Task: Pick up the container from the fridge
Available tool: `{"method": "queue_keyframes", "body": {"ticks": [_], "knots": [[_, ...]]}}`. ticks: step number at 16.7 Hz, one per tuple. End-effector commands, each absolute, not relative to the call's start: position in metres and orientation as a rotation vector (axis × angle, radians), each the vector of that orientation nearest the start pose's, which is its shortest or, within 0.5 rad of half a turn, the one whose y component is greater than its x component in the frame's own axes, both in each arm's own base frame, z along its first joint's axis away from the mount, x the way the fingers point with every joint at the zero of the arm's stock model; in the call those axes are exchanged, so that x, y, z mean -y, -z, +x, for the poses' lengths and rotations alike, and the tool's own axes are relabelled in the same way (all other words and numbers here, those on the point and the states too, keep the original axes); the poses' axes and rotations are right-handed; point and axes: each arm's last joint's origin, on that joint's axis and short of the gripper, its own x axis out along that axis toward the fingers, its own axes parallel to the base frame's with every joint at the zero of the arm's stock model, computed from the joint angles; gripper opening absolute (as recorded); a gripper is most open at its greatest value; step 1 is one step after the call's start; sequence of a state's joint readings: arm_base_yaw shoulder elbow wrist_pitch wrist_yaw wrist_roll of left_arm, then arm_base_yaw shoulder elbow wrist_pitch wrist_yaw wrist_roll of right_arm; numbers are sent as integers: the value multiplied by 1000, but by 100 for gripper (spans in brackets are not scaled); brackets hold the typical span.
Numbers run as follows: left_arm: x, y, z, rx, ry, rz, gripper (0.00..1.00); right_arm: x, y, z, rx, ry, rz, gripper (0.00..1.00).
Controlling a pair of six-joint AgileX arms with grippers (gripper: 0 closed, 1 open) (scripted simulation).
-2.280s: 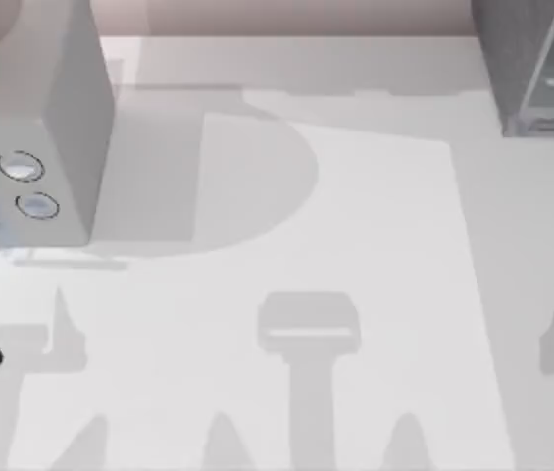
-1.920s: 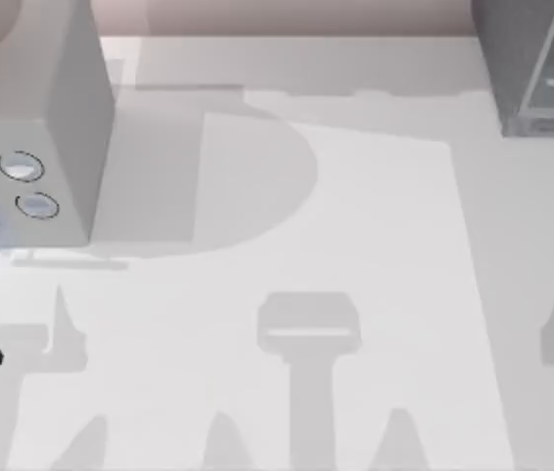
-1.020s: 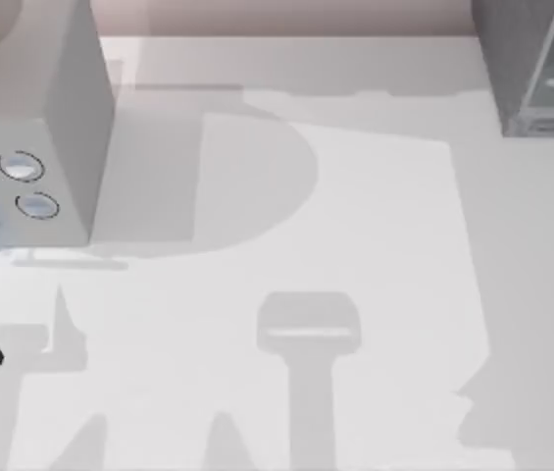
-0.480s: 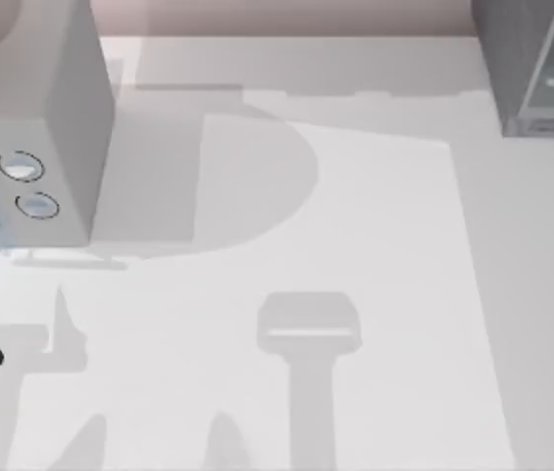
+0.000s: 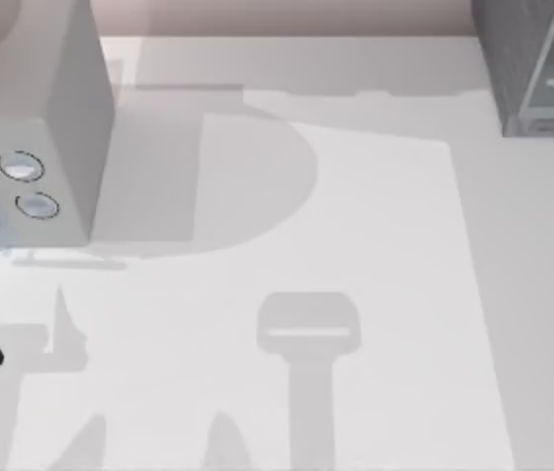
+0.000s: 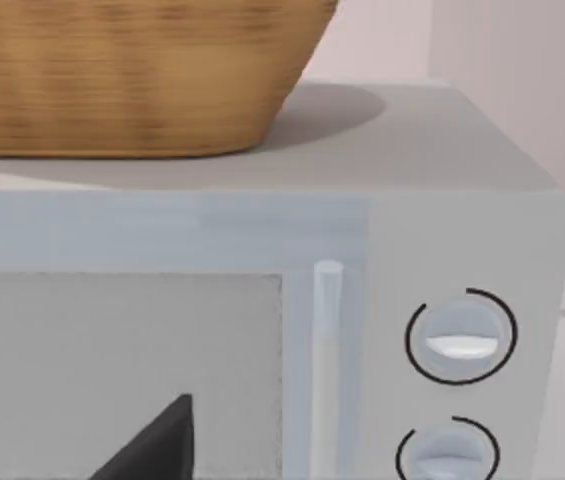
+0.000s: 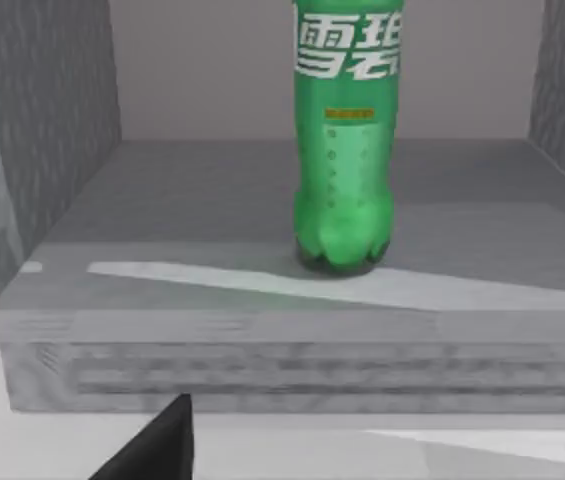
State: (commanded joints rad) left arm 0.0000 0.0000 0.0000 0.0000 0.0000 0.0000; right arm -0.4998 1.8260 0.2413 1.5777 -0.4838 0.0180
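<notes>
Right pincer point(image 7: 152, 445): one dark fingertip visible in the right wrist view, low before the fridge point(image 7: 52, 150); whether it stands wide or narrow cannot be told.
Container point(image 7: 344, 140): green bottle with white lettering, upright on the fridge's grey floor, inside the open compartment, apart from both side walls.
Fridge: dark grey, at the desk's point(image 5: 375, 245) far right corner in the top view.
Left pincer point(image 6: 157, 445): dark tip before a light grey box with two round dials point(image 6: 262, 330); spread likewise cannot be told.
Wicker basket point(image 6: 132, 75): atop that box.
</notes>
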Motion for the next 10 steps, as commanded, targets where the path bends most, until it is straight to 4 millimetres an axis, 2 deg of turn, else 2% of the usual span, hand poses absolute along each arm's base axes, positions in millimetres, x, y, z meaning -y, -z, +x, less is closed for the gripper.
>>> {"method": "queue_keyframes", "body": {"ticks": [5, 10], "knots": [[1, -160, 106, 0, 0, 0, 100, 114, -114, 280, 16, 0, -9, 100], [1, -160, 106, 0, 0, 0, 100, 113, -113, 327, 4, 4, -7, 100]]}}
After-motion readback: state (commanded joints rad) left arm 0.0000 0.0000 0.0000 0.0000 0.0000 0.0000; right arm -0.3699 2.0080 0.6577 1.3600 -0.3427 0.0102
